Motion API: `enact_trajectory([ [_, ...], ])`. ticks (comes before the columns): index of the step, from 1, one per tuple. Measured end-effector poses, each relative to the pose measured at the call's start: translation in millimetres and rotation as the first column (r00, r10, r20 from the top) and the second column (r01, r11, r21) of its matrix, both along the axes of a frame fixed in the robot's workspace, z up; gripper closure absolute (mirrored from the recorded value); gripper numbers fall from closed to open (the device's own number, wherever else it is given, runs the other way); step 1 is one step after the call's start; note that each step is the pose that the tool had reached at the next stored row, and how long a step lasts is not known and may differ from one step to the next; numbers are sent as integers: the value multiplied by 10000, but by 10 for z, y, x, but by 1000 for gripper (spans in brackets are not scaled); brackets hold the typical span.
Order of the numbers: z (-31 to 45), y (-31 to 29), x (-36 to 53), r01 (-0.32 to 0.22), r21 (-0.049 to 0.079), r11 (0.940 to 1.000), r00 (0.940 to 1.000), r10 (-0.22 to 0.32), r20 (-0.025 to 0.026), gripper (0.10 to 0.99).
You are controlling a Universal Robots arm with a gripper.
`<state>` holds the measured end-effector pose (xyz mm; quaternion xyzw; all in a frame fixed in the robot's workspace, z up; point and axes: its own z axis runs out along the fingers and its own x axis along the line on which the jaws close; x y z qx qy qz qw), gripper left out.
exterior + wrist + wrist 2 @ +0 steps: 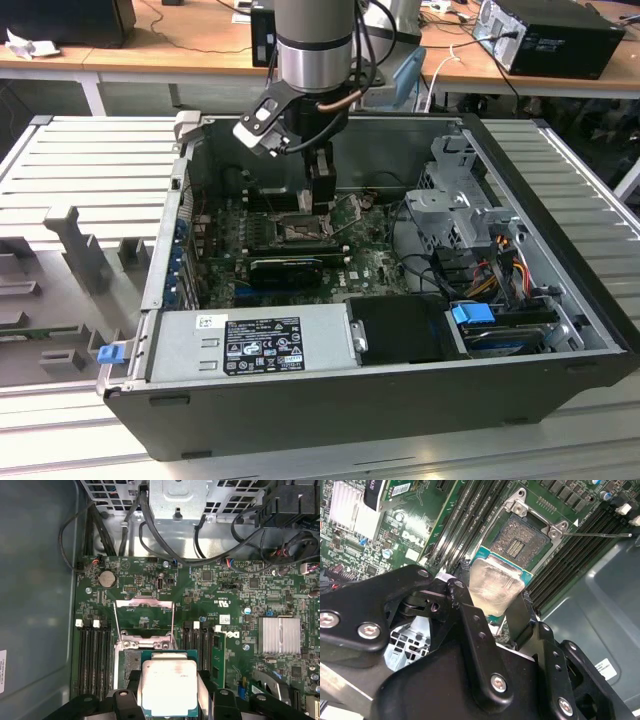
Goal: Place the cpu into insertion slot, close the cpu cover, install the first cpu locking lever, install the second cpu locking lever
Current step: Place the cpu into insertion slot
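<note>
We judge the task to be in its first step, with none of the four steps finished. The gripper (494,601) is clamped on the cpu (496,582), its black fingers (465,605) pressing two opposite edges of the chip. The pale metal face is turned toward the wrist.

In both wrist views the cpu (167,685) hangs just above the insertion slot (129,661) and overlaps only part of it. Much of the dark pin grid (520,540) is uncovered, so we take the chip as not yet seated.

The cpu cover (142,600) stands raised on the far side of the socket, its window open. One thin locking lever (600,534) juts out away from the frame, unlatched.

In the exterior view the gripper (320,185) is low inside the computer case (560,330), over the slot (300,230). That slot lies toward the far middle of the green motherboard (370,265). Seating the chip, closing the cover and fastening both levers all remain.
</note>
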<state>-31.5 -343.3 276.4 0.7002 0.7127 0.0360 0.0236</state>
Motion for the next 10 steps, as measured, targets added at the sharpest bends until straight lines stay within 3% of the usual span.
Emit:
enact_trajectory([
  [10, -54, 0, 0, 94, 0, 10000, 10000, -94, 0, 557],
])
